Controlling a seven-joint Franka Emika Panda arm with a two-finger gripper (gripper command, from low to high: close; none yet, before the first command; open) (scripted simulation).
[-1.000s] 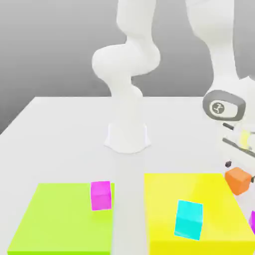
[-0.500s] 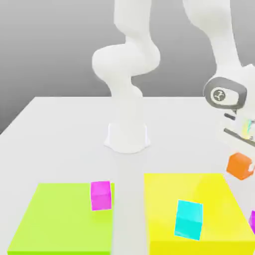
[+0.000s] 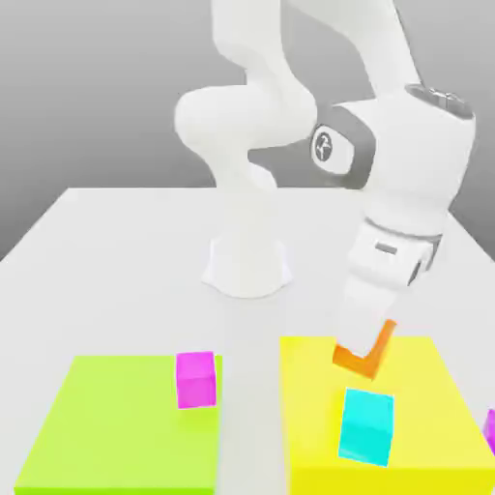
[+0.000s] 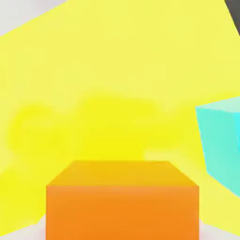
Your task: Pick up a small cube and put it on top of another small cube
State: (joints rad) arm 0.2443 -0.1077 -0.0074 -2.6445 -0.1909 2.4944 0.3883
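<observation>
Exterior view: white arm; hand [image 3: 364,350] closed on the small orange cube [image 3: 365,353], carried clear above the yellow mat [image 3: 319,387]. Cyan cube [image 3: 366,425] on the same mat, near, at 6 o'clock from the orange cube. Magenta cube [image 3: 196,379] on the green mat [image 3: 106,425], well apart at 9 o'clock. White counter [image 3: 116,261] beneath.

Hand view: orange cube [image 4: 122,201] gripped close to the lens; yellow mat [image 4: 103,84] below; cyan cube [image 4: 221,140] at 2 o'clock from it.

Progress, as judged: pickup done; placing on another cube not yet done; alignment, lowering and release remaining.
</observation>
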